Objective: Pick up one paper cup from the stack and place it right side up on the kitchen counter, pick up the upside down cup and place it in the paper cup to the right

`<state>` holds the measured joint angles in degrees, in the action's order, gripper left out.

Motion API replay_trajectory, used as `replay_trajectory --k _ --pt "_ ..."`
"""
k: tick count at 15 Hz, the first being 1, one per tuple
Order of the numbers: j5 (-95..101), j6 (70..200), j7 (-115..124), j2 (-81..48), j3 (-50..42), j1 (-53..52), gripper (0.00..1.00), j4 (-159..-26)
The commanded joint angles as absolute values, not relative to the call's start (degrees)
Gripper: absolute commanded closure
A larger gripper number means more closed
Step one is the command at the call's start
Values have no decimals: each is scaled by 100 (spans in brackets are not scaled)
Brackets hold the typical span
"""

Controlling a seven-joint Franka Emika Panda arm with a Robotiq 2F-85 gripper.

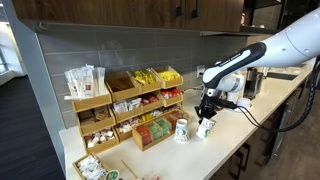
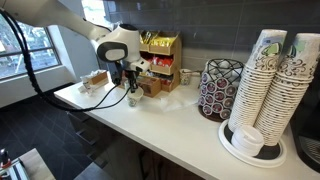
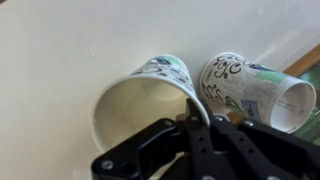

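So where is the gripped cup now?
In the wrist view the paper cup is mid-frame over the kitchen counter, rim pinched by the gripper, beside a second cup.

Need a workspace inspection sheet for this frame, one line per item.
Surface: kitchen counter, pale, smooth.
Job's things: paper cup mouth-up; second cup beside it; stack stands well away from them.
Clutter: snack racks; dark wire holder.
End effector: shut on the paper cup's rim.
Cables: black cable looping off the arm.
Surroundings: window, upper cabinets.
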<state>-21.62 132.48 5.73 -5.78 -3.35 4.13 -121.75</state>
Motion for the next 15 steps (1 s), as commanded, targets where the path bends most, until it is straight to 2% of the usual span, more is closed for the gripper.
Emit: replay_trajectory --k 1,4,5,6,8,15 --pt "-1557 13945 462 -485 -282 292 95 -12361" --pt "-967 14356 530 -494 -274 223 94 -12416" --pt "-766 14438 576 -503 -279 203 78 -12436" --pt "-611 14500 605 -511 -281 190 69 -12458" --pt "-380 14603 613 -498 -283 181 57 -12513" --pt "-293 14719 512 -181 -223 179 4 -12588"
